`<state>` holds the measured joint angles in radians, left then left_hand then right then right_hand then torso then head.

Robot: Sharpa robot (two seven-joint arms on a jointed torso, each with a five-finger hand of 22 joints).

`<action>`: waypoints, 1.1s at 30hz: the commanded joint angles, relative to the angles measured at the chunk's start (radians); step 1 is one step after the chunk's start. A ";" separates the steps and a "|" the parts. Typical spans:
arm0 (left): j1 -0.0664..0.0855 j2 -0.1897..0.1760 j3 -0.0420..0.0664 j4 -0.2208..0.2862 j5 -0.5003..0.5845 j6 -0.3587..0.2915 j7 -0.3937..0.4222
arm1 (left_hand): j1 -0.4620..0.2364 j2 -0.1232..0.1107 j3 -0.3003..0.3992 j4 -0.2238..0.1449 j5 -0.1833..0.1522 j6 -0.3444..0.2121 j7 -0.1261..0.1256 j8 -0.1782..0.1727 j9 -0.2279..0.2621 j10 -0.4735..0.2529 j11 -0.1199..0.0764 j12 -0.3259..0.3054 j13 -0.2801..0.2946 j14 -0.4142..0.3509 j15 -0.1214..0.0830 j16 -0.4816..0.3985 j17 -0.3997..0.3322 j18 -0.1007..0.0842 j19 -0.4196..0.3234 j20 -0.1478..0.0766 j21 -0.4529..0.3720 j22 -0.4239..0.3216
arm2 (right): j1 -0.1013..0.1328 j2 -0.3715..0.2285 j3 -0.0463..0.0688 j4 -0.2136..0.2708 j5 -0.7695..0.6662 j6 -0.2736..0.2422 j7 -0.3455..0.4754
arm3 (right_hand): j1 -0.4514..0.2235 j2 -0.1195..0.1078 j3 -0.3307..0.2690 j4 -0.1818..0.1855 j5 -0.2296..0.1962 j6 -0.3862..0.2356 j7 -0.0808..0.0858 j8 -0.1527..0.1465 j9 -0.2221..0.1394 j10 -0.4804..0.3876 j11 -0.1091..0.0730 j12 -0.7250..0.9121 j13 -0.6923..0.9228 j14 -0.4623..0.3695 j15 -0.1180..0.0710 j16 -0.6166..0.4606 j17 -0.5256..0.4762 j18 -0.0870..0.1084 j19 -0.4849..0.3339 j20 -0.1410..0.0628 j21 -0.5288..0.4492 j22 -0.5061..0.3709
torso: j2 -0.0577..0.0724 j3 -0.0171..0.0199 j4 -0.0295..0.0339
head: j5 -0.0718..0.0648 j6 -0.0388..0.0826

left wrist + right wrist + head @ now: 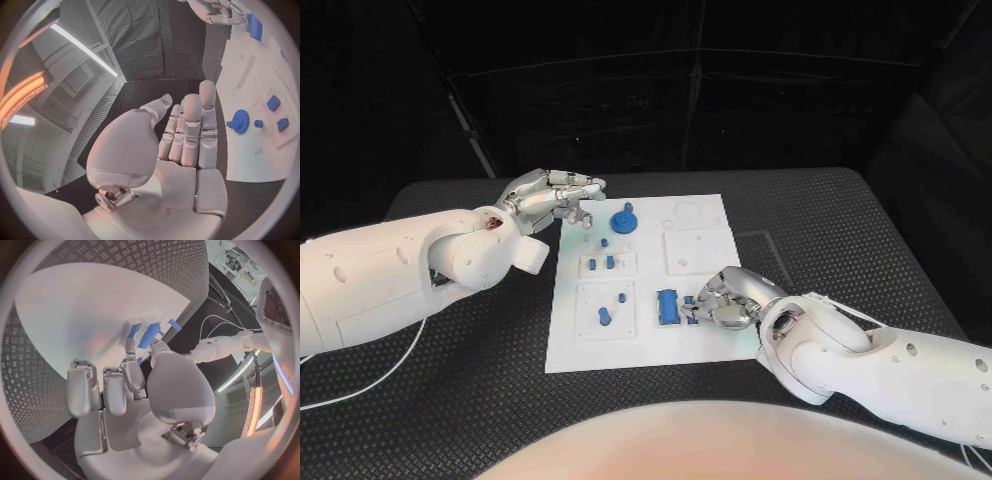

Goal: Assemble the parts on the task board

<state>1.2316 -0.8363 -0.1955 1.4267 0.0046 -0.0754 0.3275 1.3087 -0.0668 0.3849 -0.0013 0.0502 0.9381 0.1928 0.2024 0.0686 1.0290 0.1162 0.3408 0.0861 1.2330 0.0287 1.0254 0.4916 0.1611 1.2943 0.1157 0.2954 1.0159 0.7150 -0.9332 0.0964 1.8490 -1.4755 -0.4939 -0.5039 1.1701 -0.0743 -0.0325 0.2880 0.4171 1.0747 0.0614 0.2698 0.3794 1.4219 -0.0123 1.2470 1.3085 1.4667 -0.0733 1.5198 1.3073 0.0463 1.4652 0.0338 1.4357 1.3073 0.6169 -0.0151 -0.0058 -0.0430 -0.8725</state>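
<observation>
Right hand (721,298) beside one long part (668,305); one gear (626,218) beyond.

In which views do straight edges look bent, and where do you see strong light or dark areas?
Head view: edges of the task board look straight; the background is very dark. Left wrist view: the board's edge curves, bright orange and white lamps glow beside the left hand. Right wrist view: the board bulges round, with an orange lamp strip near the right hand.

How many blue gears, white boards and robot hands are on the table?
Blue gear: 1
White task board: 1
Robot hands: 2, the left hand and the right hand
Total: 4
</observation>
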 commanded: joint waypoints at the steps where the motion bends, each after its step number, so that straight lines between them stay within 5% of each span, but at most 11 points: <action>1: 0.002 0.000 0.001 0.002 -0.001 0.003 0.005 | -0.001 0.008 -0.005 0.000 0.004 -0.009 0.000 0.005 0.000 -0.009 0.000 0.007 0.001 -0.005 -0.001 -0.002 0.000 0.019 0.001 0.007 -0.006 -0.002 | 0.001 0.002 0.000 0.003 -0.008 0.021 0.019 | 0.005 0.012 -0.007 -0.002 0.006 0.007 0.002 0.001 0.001 0.007 0.001 0.006 0.013 0.086 -0.003 -0.001 0.182 -0.003 0.034 0.001 0.002 0.080 | -0.001 -0.0001 0.0010 | 0.000 0.000; 12: 0.002 -0.001 0.001 0.001 -0.001 0.004 0.006 | -0.001 0.008 -0.005 0.000 0.004 -0.009 0.000 0.005 0.000 -0.009 0.000 0.007 0.001 -0.005 -0.001 -0.002 0.000 0.019 0.001 0.007 -0.006 -0.002 | 0.001 -0.005 0.000 -0.008 -0.012 0.006 0.024 | 0.127 0.021 0.003 -0.056 -0.027 0.011 -0.002 0.003 0.006 0.007 -0.004 0.005 0.014 0.086 -0.008 -0.001 0.183 -0.003 0.034 -0.005 0.002 0.082 | -0.001 0.0000 -0.0006 | 0.002 0.000; 18: 0.002 0.000 0.001 -0.007 -0.001 0.003 0.012 | -0.002 0.008 -0.006 0.001 0.004 -0.010 0.001 0.007 0.000 -0.010 0.000 0.008 0.001 -0.005 -0.002 -0.002 -0.001 0.019 0.001 0.007 -0.006 -0.003 | 0.002 -0.027 0.002 -0.010 0.140 -0.063 0.175 | 0.141 0.019 -0.013 -0.052 -0.031 -0.046 0.022 -0.033 -0.007 -0.021 0.014 -0.042 -0.020 0.076 0.004 -0.026 0.144 0.007 0.014 0.002 -0.033 0.036 | -0.007 -0.0021 0.0008 | -0.001 0.000; 23: 0.001 0.009 0.001 -0.028 -0.001 0.000 0.033 | -0.007 0.004 -0.013 0.003 0.003 -0.011 0.000 0.009 0.001 -0.011 0.000 0.011 0.001 -0.007 -0.001 -0.002 -0.004 0.019 0.001 0.007 -0.007 -0.005 | 0.006 -0.041 0.044 -0.046 0.423 -0.072 0.421 | 0.195 0.026 -0.024 -0.061 -0.058 -0.107 0.056 -0.070 -0.020 -0.212 0.046 -0.334 -0.238 0.003 0.032 -0.192 -0.062 0.062 -0.113 0.028 -0.250 -0.216 | -0.024 -0.0085 0.0048 | -0.008 0.008; 25: 0.000 0.015 0.001 -0.041 -0.001 -0.005 0.047 | -0.014 0.001 -0.021 0.008 0.003 -0.011 -0.002 0.012 0.001 -0.011 -0.001 0.015 0.002 -0.009 -0.001 -0.003 -0.008 0.019 0.001 0.008 -0.009 -0.007 | 0.017 -0.040 0.056 -0.076 0.564 -0.054 0.516 | 0.234 0.038 -0.017 -0.069 -0.084 -0.121 0.068 -0.081 -0.025 -0.358 0.059 -0.539 -0.394 -0.095 0.045 -0.385 -0.272 0.110 -0.248 0.039 -0.482 -0.464 | -0.032 -0.0120 0.0092 | -0.017 0.022; 27: -0.001 0.023 0.001 -0.056 0.002 -0.015 0.064 | -0.019 -0.001 -0.030 0.011 0.003 -0.006 -0.005 0.017 0.002 -0.011 -0.002 0.018 0.003 -0.014 -0.001 -0.006 -0.016 0.019 -0.002 0.008 -0.011 -0.009 | 0.036 -0.033 0.063 -0.109 0.675 -0.035 0.586 | 0.256 0.043 -0.016 -0.071 -0.105 -0.139 0.082 -0.093 -0.029 -0.403 0.074 -0.599 -0.449 -0.212 0.063 -0.619 -0.500 0.138 -0.345 0.053 -0.665 -0.635 | -0.041 -0.0141 0.0103 | -0.019 0.031; 29: -0.005 0.033 0.001 -0.075 0.012 -0.034 0.087 | -0.019 0.000 -0.041 0.013 0.003 0.002 -0.012 0.026 0.003 -0.010 -0.006 0.025 0.003 -0.037 -0.002 -0.016 -0.023 0.020 -0.018 0.008 -0.022 -0.016 | 0.055 -0.021 0.068 -0.145 0.779 -0.012 0.650 | 0.271 0.052 -0.014 -0.065 -0.120 -0.159 0.098 -0.104 -0.034 -0.463 0.092 -0.688 -0.527 -0.288 0.082 -0.765 -0.603 0.134 -0.384 0.073 -0.754 -0.693 | -0.051 -0.0159 0.0114 | -0.022 0.049; 33: -0.015 0.064 0.001 -0.122 0.040 -0.075 0.136 | -0.007 0.007 -0.054 0.014 0.002 0.007 -0.014 0.030 -0.001 -0.014 0.001 0.023 -0.006 -0.202 0.019 -0.154 -0.087 0.014 -0.166 0.024 -0.124 -0.080 | 0.088 0.022 0.072 -0.230 0.932 0.031 0.752 | 0.311 0.065 -0.015 -0.064 -0.173 -0.167 0.129 -0.117 -0.057 -0.481 0.124 -0.885 -0.758 -0.324 0.119 -0.957 -0.713 0.139 -0.397 0.108 -0.926 -0.820 | -0.073 -0.0243 0.0154 | -0.034 0.085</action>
<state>1.2182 -0.7827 -0.1960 1.3201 0.0123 -0.1004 0.3801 1.2976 -0.0686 0.3349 0.0127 0.0502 0.9454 0.1784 0.2326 0.0697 1.0217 0.1161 0.3677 0.0840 1.0622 0.0421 0.9022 0.4188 0.1611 1.1578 0.1364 0.1920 0.9496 0.7933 -0.9260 0.1679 1.6474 -0.8171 -0.5135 0.0469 1.4718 -0.0110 -0.0478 0.2202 0.2554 0.9075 0.1835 0.1576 0.3287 0.9406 0.1039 0.4006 0.5993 1.1501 0.0391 0.6014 0.6181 0.1715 1.0680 0.1344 0.5433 0.5131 0.5659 -0.0314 0.0053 -0.0706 -0.8074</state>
